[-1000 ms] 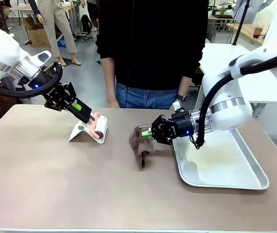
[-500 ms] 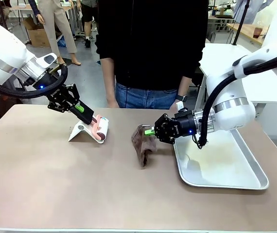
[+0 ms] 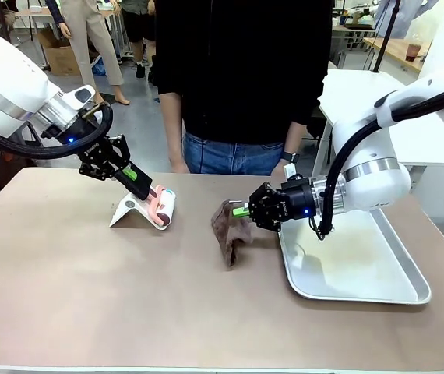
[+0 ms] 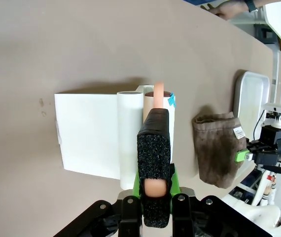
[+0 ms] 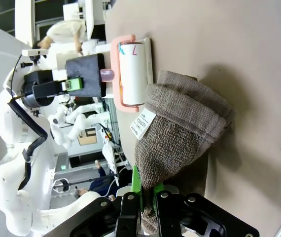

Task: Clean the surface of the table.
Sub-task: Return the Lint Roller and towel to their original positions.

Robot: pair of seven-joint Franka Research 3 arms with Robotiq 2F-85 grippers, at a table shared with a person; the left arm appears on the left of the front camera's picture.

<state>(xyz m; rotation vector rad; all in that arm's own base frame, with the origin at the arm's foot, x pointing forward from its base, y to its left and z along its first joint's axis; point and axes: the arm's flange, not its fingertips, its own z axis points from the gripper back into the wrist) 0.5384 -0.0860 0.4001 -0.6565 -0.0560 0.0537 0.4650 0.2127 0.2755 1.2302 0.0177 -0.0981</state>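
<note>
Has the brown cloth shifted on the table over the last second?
Barely: the brown cloth, held by the right end effector, crept slightly toward the metal tray.

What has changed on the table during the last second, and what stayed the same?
The left gripper, shut on the lint roller's handle, shifted the lint roller slightly toward the right along its white sheet. The right gripper, shut on the brown towel, drew back a little toward the metal tray. The tray and the table stayed as they were.
</note>
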